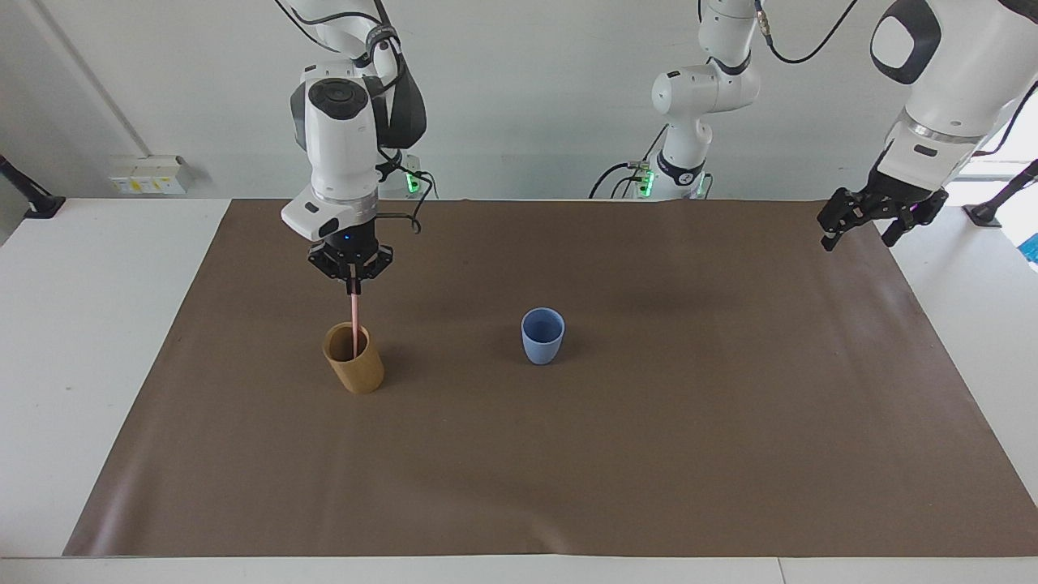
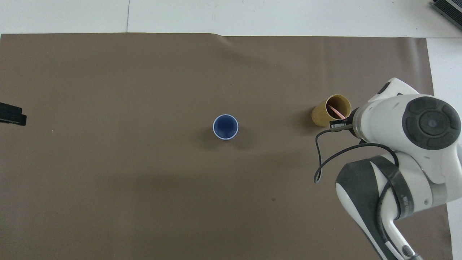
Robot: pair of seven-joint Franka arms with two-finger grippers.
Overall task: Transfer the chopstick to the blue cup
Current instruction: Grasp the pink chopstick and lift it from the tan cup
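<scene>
The pale pink chopstick [image 1: 354, 323] stands nearly upright in a tan cylindrical cup [image 1: 354, 369] toward the right arm's end of the table. My right gripper [image 1: 352, 286] is directly above that cup, shut on the chopstick's top end. The blue cup [image 1: 542, 336] stands by itself near the middle of the brown mat [image 1: 649, 454]. In the overhead view the blue cup [image 2: 225, 126] shows nothing inside it, and the chopstick [image 2: 336, 111] leans inside the tan cup [image 2: 330, 115]. My left gripper [image 1: 857, 238] hangs open and holding nothing, high over the mat's edge at the left arm's end.
The brown mat covers most of the white table [image 1: 105, 341]. The right arm's wrist and a looping black cable [image 2: 325, 159] hang over the mat beside the tan cup. Only a tip of the left gripper [image 2: 11, 116] shows in the overhead view.
</scene>
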